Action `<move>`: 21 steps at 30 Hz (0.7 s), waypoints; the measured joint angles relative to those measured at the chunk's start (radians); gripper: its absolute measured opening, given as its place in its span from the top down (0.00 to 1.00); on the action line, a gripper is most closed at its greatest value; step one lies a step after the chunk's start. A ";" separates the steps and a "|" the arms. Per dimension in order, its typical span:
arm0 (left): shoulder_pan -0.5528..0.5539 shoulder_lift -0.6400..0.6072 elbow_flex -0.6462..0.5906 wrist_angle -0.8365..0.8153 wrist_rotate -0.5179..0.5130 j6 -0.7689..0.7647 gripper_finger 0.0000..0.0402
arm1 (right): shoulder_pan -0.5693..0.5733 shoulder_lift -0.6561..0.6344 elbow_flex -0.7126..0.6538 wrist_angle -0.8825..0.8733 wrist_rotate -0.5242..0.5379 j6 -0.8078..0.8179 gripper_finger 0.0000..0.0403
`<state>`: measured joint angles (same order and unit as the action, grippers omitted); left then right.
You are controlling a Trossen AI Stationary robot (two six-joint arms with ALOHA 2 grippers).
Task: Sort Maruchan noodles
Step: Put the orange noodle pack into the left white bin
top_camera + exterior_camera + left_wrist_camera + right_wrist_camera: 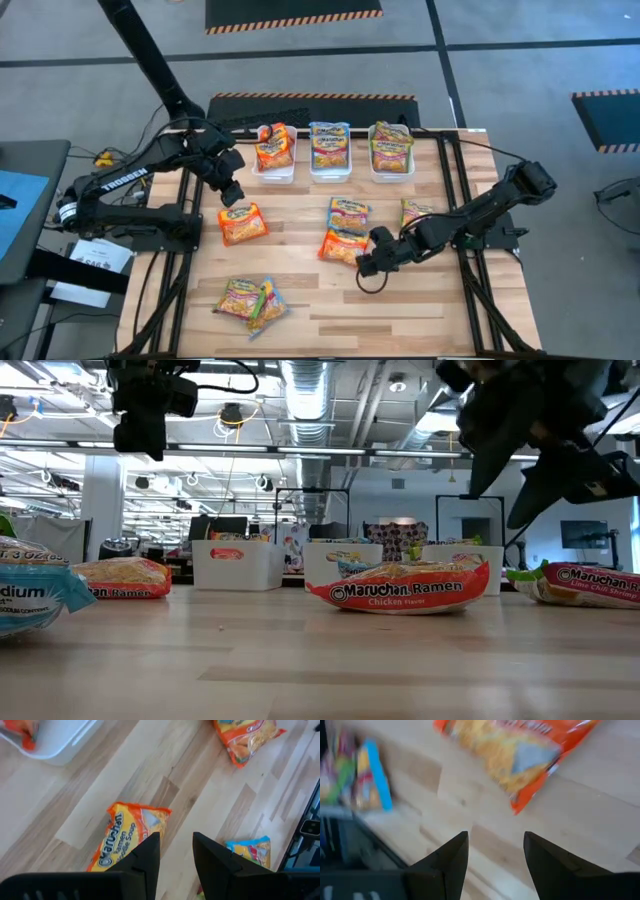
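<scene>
Maruchan noodles [274, 147] fill three white bins [273, 171], both grippers [231, 190] [368, 264] parted, empty.

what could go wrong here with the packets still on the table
The right gripper hangs open beside the orange packet, whose far end touches a blue packet; a grab could drag both. The two packets at the near edge overlap, so one pick might lift or shove the pair. The left gripper is open above another orange packet.

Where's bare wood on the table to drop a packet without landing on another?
Free: the near right corner, below the right gripper, and the near left, between the orange packet and the front pair. Crowded: the bins and the centre cluster.
</scene>
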<state>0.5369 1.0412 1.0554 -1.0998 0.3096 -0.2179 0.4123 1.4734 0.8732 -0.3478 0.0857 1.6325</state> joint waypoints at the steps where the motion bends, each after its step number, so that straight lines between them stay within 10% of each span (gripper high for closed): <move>1: 0.000 0.000 0.000 0.005 0.000 0.001 0.75 | 0.001 0.000 -0.008 0.003 0.022 0.039 0.46; 21: 0.000 0.002 0.000 0.110 -0.001 0.040 0.75 | -0.018 0.020 -0.095 0.053 0.232 0.332 0.46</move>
<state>0.5369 1.0428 1.0554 -0.9899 0.3088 -0.1784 0.3945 1.4933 0.7784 -0.2947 0.3180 1.9649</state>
